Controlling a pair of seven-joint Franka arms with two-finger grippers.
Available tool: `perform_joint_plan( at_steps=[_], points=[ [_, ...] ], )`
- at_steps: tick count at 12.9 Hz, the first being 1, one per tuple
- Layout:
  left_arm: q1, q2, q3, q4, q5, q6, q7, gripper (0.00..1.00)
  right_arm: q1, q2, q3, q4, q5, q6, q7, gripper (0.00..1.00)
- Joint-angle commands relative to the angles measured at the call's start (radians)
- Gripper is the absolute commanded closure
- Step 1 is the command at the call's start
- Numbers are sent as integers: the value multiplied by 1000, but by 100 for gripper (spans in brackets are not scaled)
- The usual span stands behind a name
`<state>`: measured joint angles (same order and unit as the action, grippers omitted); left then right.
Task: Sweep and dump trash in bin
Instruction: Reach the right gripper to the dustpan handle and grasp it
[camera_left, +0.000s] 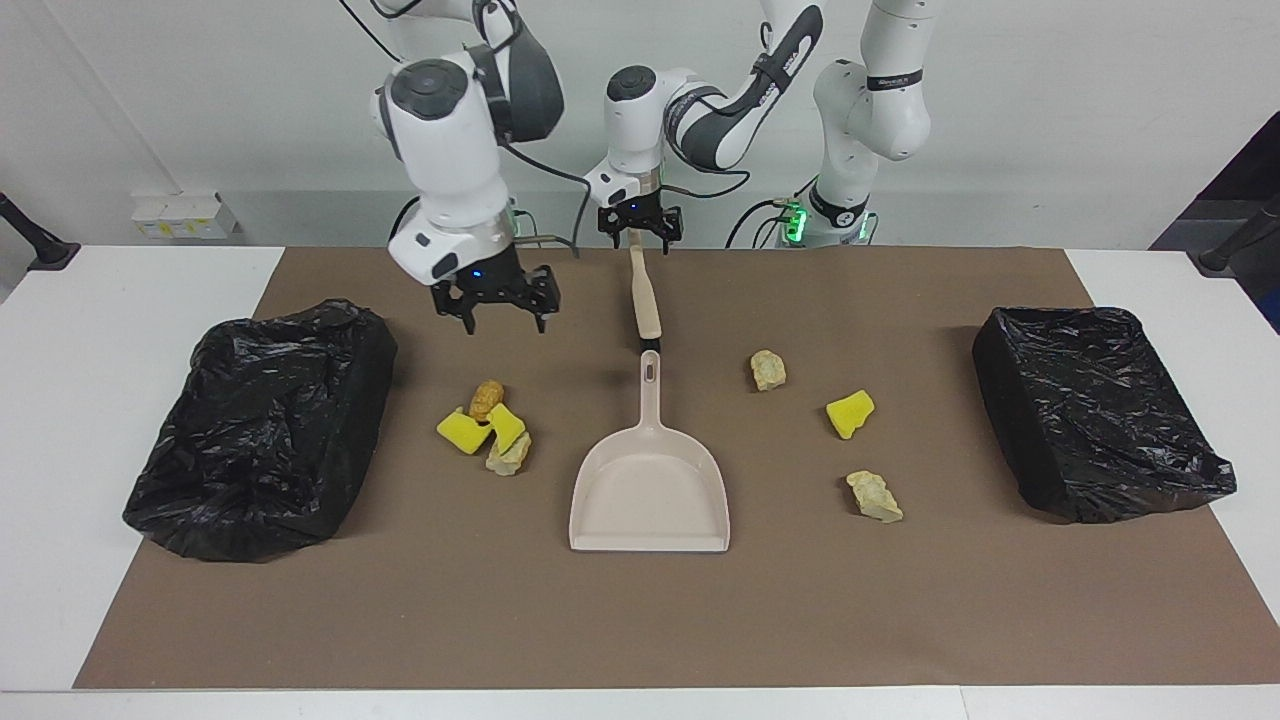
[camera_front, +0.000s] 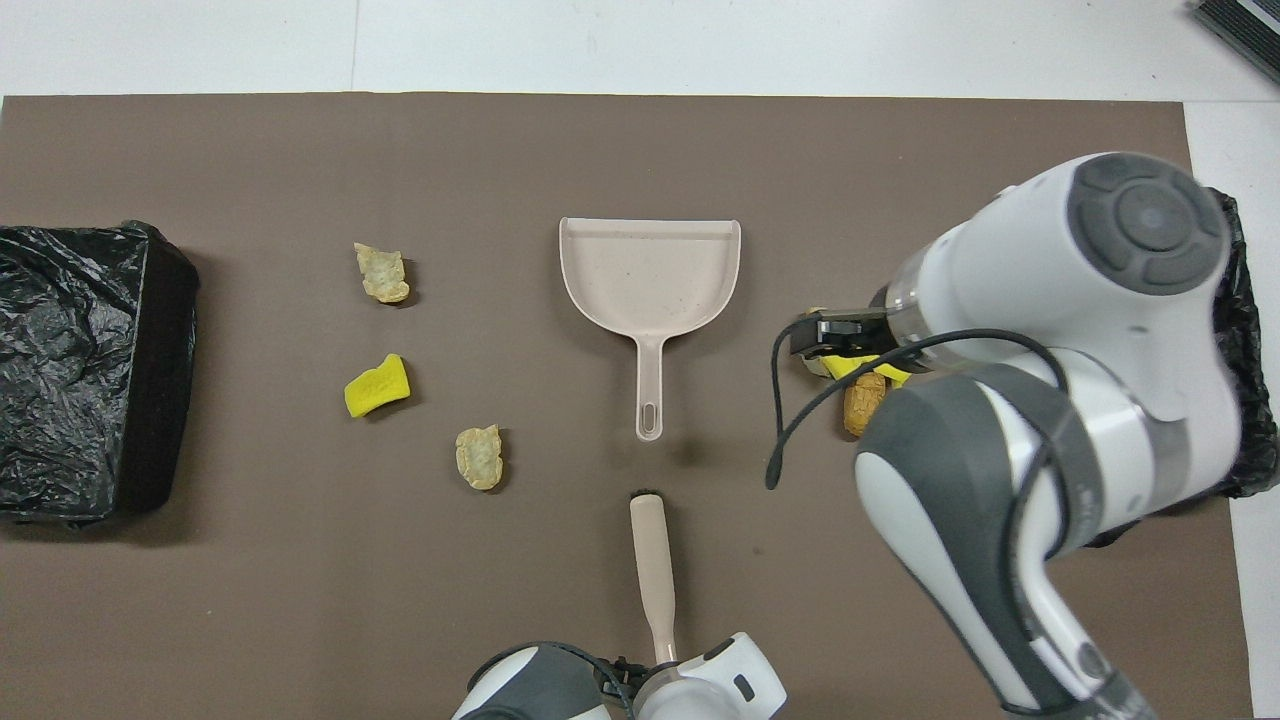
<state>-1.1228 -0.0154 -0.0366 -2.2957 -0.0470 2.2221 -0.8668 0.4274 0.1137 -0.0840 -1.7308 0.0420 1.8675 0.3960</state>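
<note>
The trash lies in two groups on the brown mat. One cluster (camera_left: 490, 428) holds a brown lump (camera_left: 485, 398), two yellow sponge pieces and a beige chunk. On the dustpan's other flank lie a beige chunk (camera_left: 768, 370), a yellow sponge piece (camera_left: 850, 414) and another beige chunk (camera_left: 874, 496). One black-lined bin (camera_left: 265, 425) stands at the right arm's end, a second bin (camera_left: 1095, 410) at the left arm's end. My right gripper (camera_left: 503, 322) hangs open over the mat beside the cluster. My left gripper (camera_left: 641, 238) is open, with its fingers still above the brush handle's (camera_left: 645, 295) end.
A beige dustpan (camera_left: 650, 485) lies mid-mat, its handle pointing at the robots and its mouth away. The brush lies in line with it, nearer the robots. In the overhead view the right arm covers most of the cluster and its bin (camera_front: 1245, 350); the other bin (camera_front: 90, 365) shows.
</note>
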Motion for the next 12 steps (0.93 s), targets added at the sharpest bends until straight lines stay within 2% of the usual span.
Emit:
perform_joint_plan(
  at_steps=[1,3,4,5,7,9,12],
  points=[
    [-18,2,17,-19,-45,42,-6,16,27,105,3,85,65,33,67,0],
    [-18,-1,17,-21,-47,33,-8,38,54,176,10,129,101,74,101,0],
    [-20,-3,17,-21,-47,21,-6,55,76,199,12,131,101,113,121,0],
    [-18,-3,17,-19,-47,11,-8,69,85,216,12,131,105,137,129,0],
    [-18,-9,18,-15,-47,-8,-6,88,115,231,12,125,137,185,150,0],
    [-3,-30,24,1,-47,-74,8,96,126,256,13,119,150,209,159,0],
    [56,-107,30,5,-30,-214,35,97,157,284,12,74,160,281,182,0]
  ],
)
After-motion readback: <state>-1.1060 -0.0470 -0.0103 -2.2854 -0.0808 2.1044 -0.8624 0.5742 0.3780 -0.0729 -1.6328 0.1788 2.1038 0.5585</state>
